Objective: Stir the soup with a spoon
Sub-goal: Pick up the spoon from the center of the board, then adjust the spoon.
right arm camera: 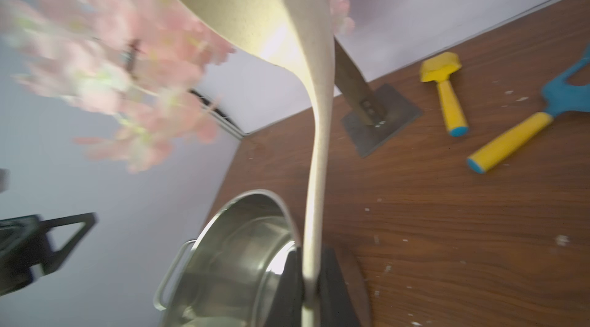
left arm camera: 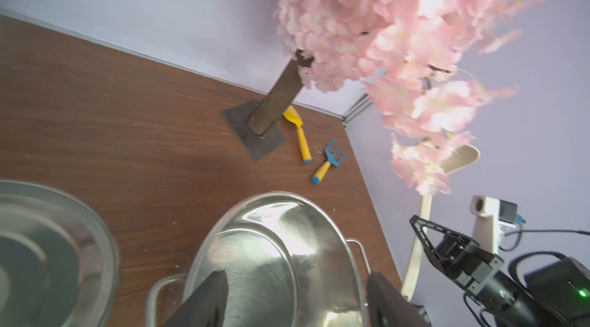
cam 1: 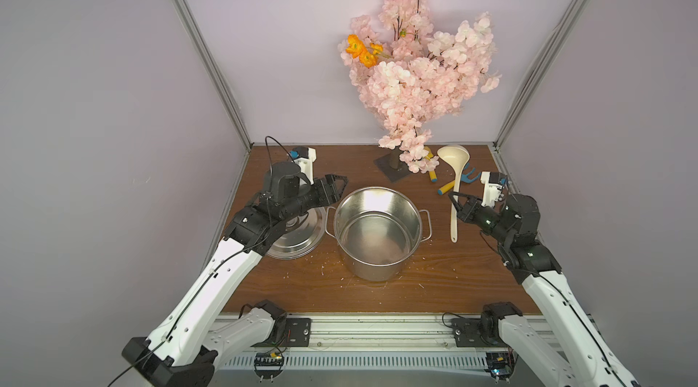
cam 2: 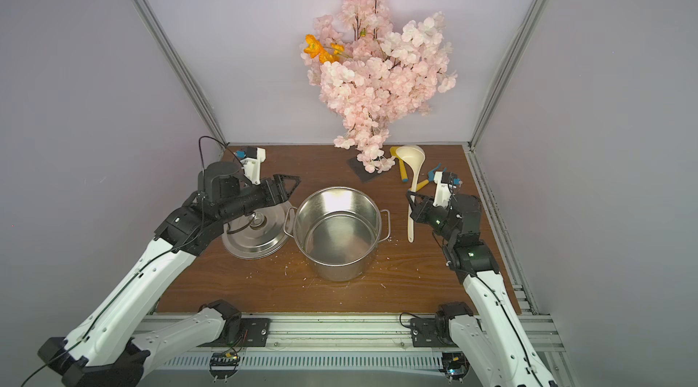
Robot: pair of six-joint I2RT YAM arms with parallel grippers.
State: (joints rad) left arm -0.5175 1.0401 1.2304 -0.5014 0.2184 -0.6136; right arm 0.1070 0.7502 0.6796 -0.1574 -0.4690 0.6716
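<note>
Right wrist view cuts off the round bowl of the cream-beige plastic ladle-like spoon (right arm camera: 314, 166) at the frame edge, and the pink blossoms behind it are blurred. Its long slim handle runs between the black fingers of the right tool (right arm camera: 312, 261), which is clamped tight on it about halfway along.

In both top views the spoon (cam 1: 458, 177) stands beside the large shiny steel stockpot (cam 1: 377, 268), on the right arm's side and apart from it. Whether its tail end touches the brown wooden tabletop (cam 1: 302, 290) cannot be told.

By the pot's opposite rim hangs the left tool (cam 1: 339, 188), jaws wide with nothing between them. Its arm covers part of the flat round steel lid (cam 1: 302, 238).

Behind the spoon lie a blue-pronged, yellow-handled toy rake (cam 1: 469, 174) and a yellow toy scoop (cam 1: 431, 174). The scoop is half hidden by the pink artificial blossom tree (cam 1: 415, 87).
</note>
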